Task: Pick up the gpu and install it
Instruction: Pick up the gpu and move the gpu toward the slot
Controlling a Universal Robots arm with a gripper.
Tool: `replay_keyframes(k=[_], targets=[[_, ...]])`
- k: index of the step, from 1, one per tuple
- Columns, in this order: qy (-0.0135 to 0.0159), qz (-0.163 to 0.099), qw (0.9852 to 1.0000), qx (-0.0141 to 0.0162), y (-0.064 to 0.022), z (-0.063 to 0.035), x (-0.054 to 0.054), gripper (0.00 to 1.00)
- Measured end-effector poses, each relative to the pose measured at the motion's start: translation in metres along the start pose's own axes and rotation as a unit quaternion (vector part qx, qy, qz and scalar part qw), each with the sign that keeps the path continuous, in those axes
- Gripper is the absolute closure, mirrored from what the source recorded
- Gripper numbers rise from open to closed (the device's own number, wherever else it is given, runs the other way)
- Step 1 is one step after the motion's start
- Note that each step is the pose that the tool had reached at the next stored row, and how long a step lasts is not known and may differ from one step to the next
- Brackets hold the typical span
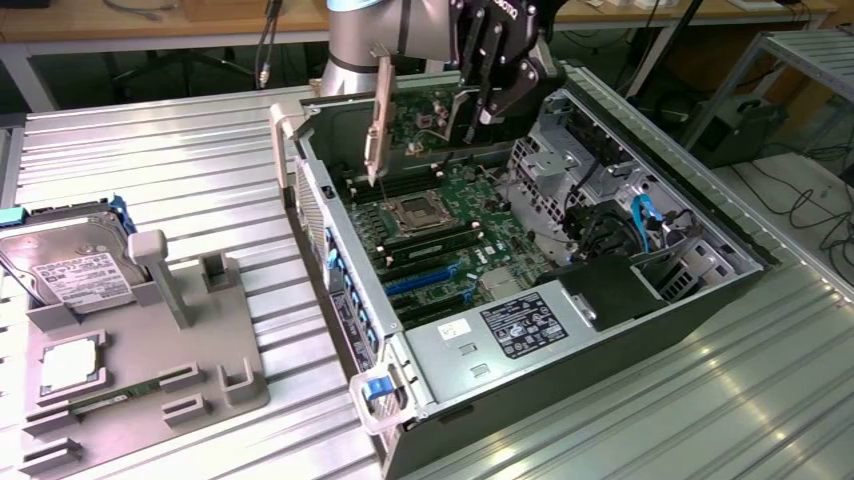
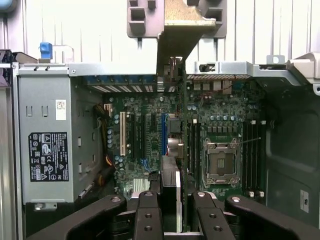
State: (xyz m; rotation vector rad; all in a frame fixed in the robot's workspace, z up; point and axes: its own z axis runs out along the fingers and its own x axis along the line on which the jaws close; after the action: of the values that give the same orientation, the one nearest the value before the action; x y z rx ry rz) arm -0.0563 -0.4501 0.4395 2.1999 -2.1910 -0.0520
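Note:
My gripper (image 1: 489, 100) hangs above the far end of the open computer case (image 1: 350, 300), shut on the gpu (image 1: 382, 112). The card is held on edge, and its silver end bracket points down over the motherboard (image 1: 447, 225) near the CPU socket (image 1: 414, 210). In the wrist view the gpu (image 2: 172, 182) runs edge-on between the black fingers (image 2: 149, 217), with its bracket (image 2: 177, 35) at the far end above the case wall. The card is clear of the motherboard (image 2: 145, 145). The white slot (image 2: 122, 132) and the blue slot (image 2: 163, 131) lie below it, beside its line.
The power supply (image 1: 527, 325) fills the case's near end. A drive cage with blue cables (image 1: 638, 228) lines the exterior view's right. On the exterior view's left, a grey fixture (image 1: 160, 375) carries a hard drive (image 1: 74, 268) on the ribbed metal table (image 1: 174, 160).

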Motion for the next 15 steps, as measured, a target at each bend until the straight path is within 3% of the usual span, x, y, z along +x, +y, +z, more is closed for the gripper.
replay_keyframes(k=[5,6,11,13,15], targets=[[0.0005,-0.013,0.9999,0.0010,0.0000,0.0005,0.0000,0.72],[0.0007,-0.013,0.9999,0.0027,0.0000,0.0008,-0.0001,0.72],[0.0010,-0.013,0.9997,0.0195,-0.0008,0.0026,0.0000,0.72],[0.0011,-0.013,0.9996,0.0234,-0.0020,0.0034,0.0000,0.72],[0.0010,-0.013,0.9996,0.0243,-0.0037,0.0045,0.0000,0.72]])
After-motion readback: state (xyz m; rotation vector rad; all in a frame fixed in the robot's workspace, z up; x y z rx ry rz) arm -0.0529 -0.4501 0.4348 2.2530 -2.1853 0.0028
